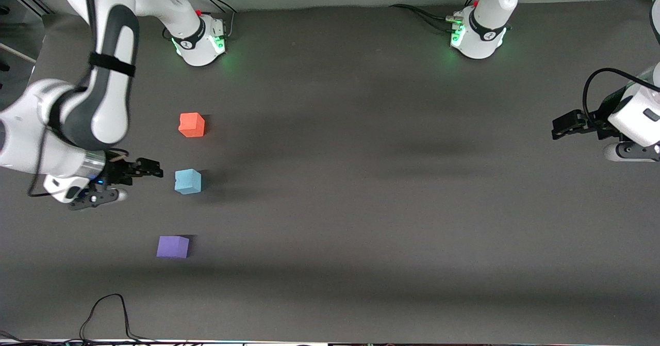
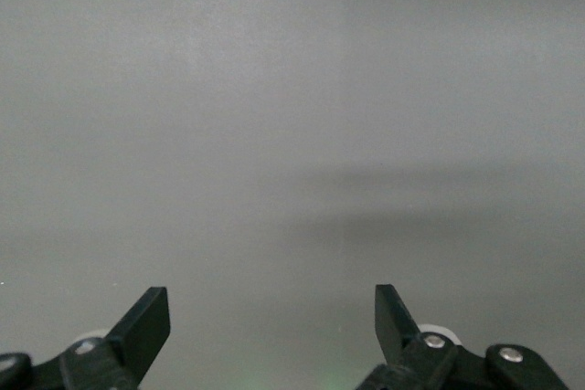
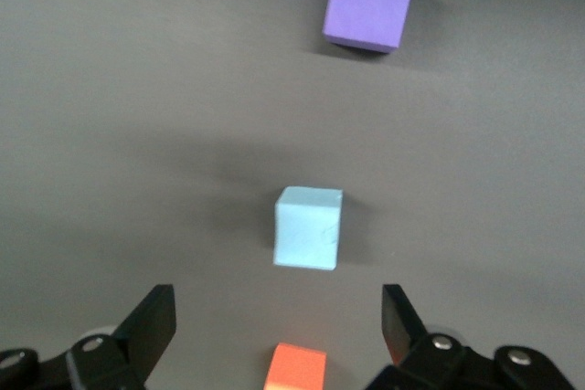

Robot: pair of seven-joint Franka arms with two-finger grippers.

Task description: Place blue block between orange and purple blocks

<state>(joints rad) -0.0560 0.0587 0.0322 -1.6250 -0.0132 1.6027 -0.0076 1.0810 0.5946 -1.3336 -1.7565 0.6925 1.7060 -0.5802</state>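
My blue block (image 1: pixel 187 181) already sits between the orange block (image 1: pixel 192 125) and the purple block (image 1: pixel 172 246). My right gripper (image 1: pixel 149 168) hangs well above the table, fingers spread and empty, too high to bump the blue block away. My left gripper (image 1: pixel 566 126) waits well apart, fingers spread too.

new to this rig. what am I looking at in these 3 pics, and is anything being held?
Two robot arms are bolted to a dark grey table. One picture looks down from a high camera facing them; the other two come from cameras on each arm's wrist.

Three small matte cubes sit in a row toward the right arm's end: the orange-red cube farthest from the front camera, the light sky-blue cube in the middle, the violet-purple cube nearest.

The right claw is open high above the table, not touching the blue cube. The left claw waits open at its own end. Nothing is held.
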